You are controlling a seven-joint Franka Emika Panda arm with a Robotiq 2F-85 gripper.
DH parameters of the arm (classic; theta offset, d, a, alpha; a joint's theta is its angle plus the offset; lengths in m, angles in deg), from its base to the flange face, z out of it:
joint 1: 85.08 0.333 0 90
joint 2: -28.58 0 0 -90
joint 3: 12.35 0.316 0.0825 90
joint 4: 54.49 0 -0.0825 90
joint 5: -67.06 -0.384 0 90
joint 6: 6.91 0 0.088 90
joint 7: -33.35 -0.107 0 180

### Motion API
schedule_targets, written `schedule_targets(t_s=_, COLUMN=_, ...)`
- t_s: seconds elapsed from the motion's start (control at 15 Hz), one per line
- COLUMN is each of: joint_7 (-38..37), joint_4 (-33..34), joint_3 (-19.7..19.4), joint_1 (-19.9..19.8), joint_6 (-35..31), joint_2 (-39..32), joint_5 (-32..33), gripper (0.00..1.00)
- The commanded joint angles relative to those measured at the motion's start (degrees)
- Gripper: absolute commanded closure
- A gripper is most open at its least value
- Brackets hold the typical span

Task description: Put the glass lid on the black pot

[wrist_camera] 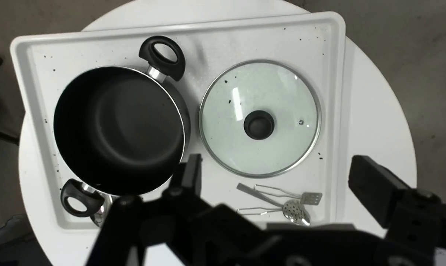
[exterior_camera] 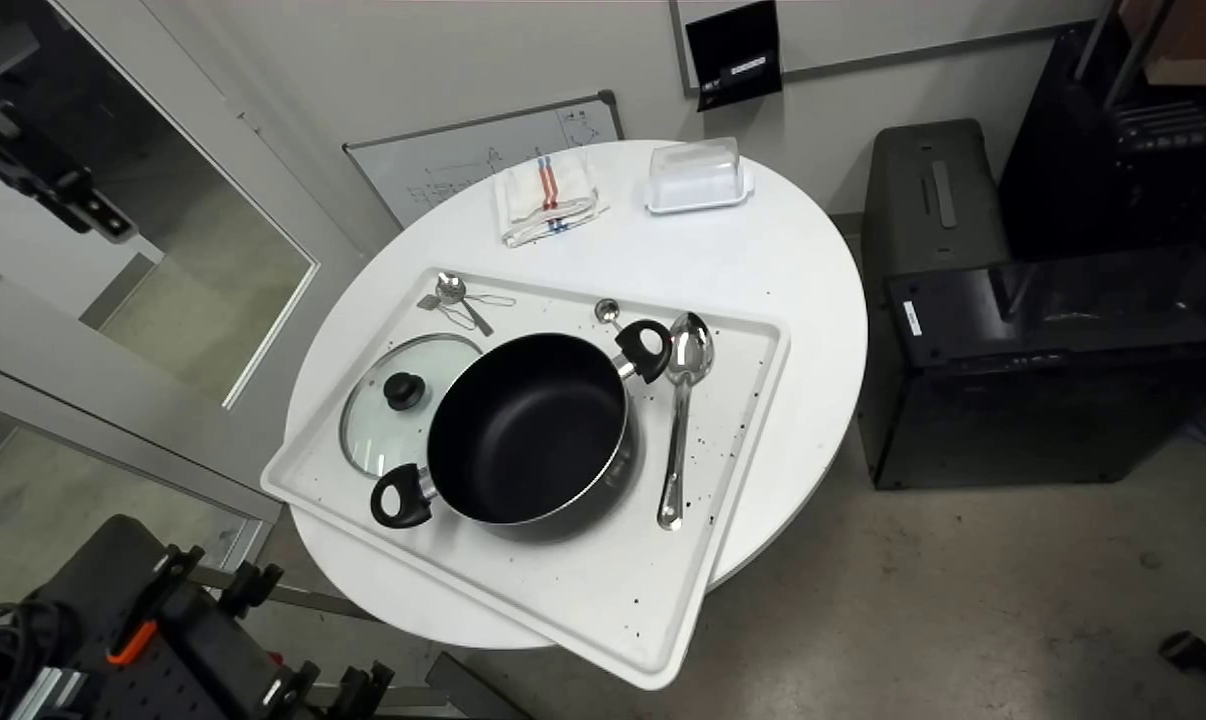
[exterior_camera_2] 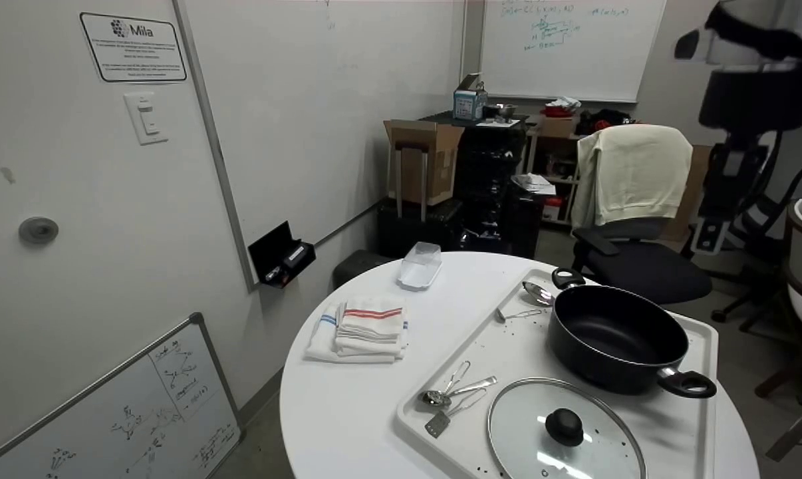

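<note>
The glass lid (exterior_camera: 388,430) lies flat on the tray with its black knob up, beside the pot and apart from it. It also shows in an exterior view (exterior_camera_2: 527,426) and in the wrist view (wrist_camera: 260,157). The black pot (exterior_camera: 528,430) stands upright, uncovered and empty, with two black loop handles; it also shows in an exterior view (exterior_camera_2: 617,332) and in the wrist view (wrist_camera: 134,122). My gripper (wrist_camera: 276,158) is wide open with nothing between its fingers. It is high above the table, at the edge of both exterior views (exterior_camera: 108,220) (exterior_camera_2: 709,236).
The white tray (exterior_camera: 603,625) overhangs the round white table (exterior_camera: 813,300). Small metal utensils (wrist_camera: 293,210) lie beside the lid. A large metal spoon (exterior_camera: 677,420) lies beside the pot. Folded towels (exterior_camera: 548,195) and a clear-lidded white dish (exterior_camera: 698,178) stand on the table behind the tray.
</note>
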Motion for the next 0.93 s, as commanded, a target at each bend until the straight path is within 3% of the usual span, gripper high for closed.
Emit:
schedule_targets(t_s=0.0, joint_7=2.1, joint_4=1.1, joint_3=-2.0, joint_1=1.1, joint_6=-4.2, joint_2=-7.8, joint_5=2.7, gripper=0.00)
schedule_targets(t_s=0.4, joint_7=2.2, joint_4=2.7, joint_3=-4.5, joint_1=2.6, joint_6=-12.5, joint_2=-20.0, joint_5=7.2, gripper=0.00)
schedule_targets(t_s=0.87, joint_7=2.6, joint_4=8.3, joint_3=-8.0, joint_1=5.7, joint_6=-19.8, joint_2=-33.9, joint_5=7.3, gripper=0.00)
